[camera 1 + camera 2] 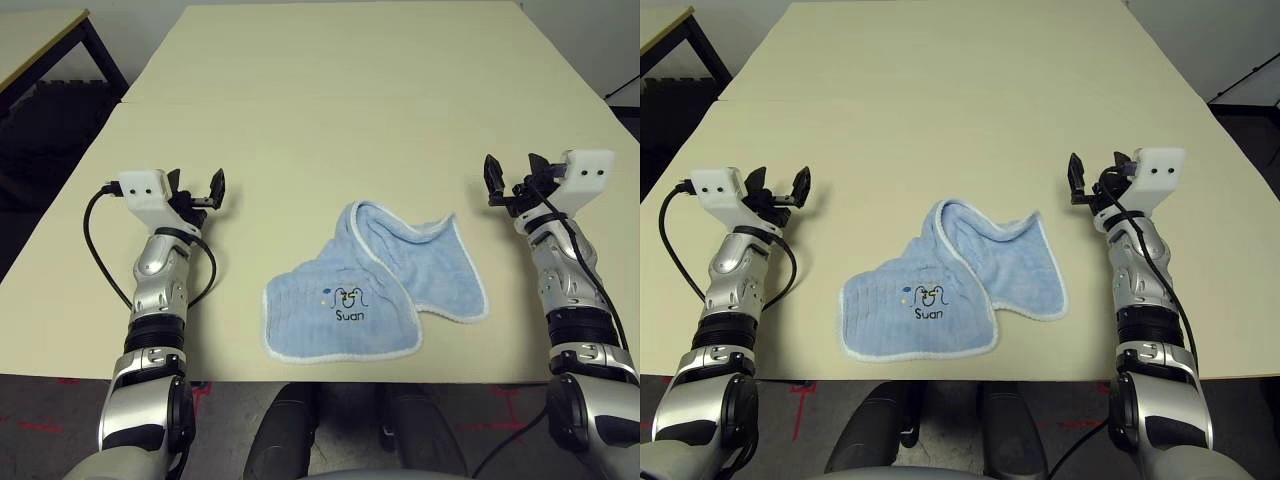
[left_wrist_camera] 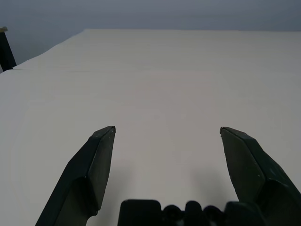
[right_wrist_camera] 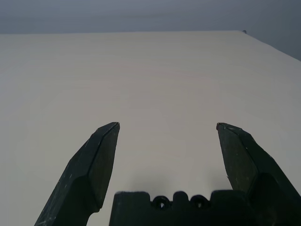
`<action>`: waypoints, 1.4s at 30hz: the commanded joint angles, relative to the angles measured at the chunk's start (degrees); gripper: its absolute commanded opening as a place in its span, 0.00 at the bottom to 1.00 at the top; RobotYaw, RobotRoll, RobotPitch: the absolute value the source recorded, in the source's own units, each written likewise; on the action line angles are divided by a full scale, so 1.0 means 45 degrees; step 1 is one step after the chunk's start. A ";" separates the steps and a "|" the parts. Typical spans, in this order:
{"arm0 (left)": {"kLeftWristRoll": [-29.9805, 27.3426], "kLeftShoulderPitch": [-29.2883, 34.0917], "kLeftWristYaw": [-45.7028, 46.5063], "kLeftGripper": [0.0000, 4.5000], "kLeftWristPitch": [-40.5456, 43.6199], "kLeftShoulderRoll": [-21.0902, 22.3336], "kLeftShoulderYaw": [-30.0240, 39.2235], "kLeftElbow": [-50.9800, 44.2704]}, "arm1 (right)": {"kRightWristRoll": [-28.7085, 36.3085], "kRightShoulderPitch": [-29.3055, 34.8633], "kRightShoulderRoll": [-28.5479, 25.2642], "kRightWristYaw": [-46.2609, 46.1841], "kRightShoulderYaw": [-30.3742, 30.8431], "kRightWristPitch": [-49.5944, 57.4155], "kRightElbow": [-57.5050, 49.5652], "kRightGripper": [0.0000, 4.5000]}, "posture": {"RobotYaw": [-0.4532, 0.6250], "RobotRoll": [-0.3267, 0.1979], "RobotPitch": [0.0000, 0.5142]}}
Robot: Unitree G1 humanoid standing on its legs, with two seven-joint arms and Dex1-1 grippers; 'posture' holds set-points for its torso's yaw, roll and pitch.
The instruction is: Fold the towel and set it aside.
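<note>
Both pincers, left pincer [image 1: 195, 189] and right pincer [image 1: 515, 178], are held wide open and empty beside the towel [image 1: 375, 285], which is rumpled near the desk's [image 1: 330, 110] front edge, judged soft, light, best pinched at its white-edged corners.

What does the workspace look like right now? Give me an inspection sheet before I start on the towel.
Surface: cream table, bare apart from the towel; a seam runs across it.
Job's things: light-blue towel lies rumpled and partly doubled over near the front edge, between the arms, "Suan" print facing up; not yet neatly folded.
Clutter: nothing seen.
Grippers: left gripper open, holding nothing, left of the towel; right gripper open, holding nothing, right of it. Neither touches the towel.
Cables: black cable loops beside the left forearm; another runs along the right forearm.
Surroundings: second table at far left; dark floor.
</note>
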 commanded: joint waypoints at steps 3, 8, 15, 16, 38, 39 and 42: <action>0.0251 -0.0044 0.0110 1.00 0.0106 0.0144 -0.0066 0.0344 | -0.0044 0.0164 -0.0018 -0.0155 0.0038 0.0175 -0.0279 0.99 | 0.38 0.62 0.30; 0.0269 -0.0054 0.0114 1.00 0.0158 0.0155 -0.0025 0.0351 | -0.0034 0.0155 0.0022 -0.0188 0.0096 0.0215 -0.0303 0.99 | 0.38 0.62 0.30; 0.0026 -0.0239 -0.0631 1.00 0.0514 0.0369 -0.0055 0.0269 | 0.0027 0.0104 -0.0072 0.0015 0.0144 0.0315 -0.0242 0.99 | 0.40 0.62 0.30; 0.0013 -0.0274 -0.0901 1.00 0.0579 0.0450 -0.0118 0.0253 | 0.0030 0.0090 -0.0121 0.0087 0.0145 0.0349 -0.0208 0.99 | 0.40 0.62 0.30; -0.0990 -0.0225 -1.1557 1.00 0.2682 0.3320 -0.2269 -0.1002 | 0.0542 -0.0976 -0.3444 0.8498 0.1765 0.2306 0.0603 0.99 | 0.42 0.62 0.36; -0.0969 -0.0184 -1.1712 1.00 0.2583 0.3272 -0.2314 -0.1121 | 0.0536 -0.1228 -0.3730 0.9100 0.1856 0.2336 0.0872 0.99 | 0.42 0.62 0.37; -0.0826 -0.0111 -1.1953 1.00 0.2645 0.3190 -0.2502 -0.1340 | 0.0466 -0.1780 -0.4274 1.0359 0.2061 0.2223 0.1572 0.99 | 0.42 0.62 0.37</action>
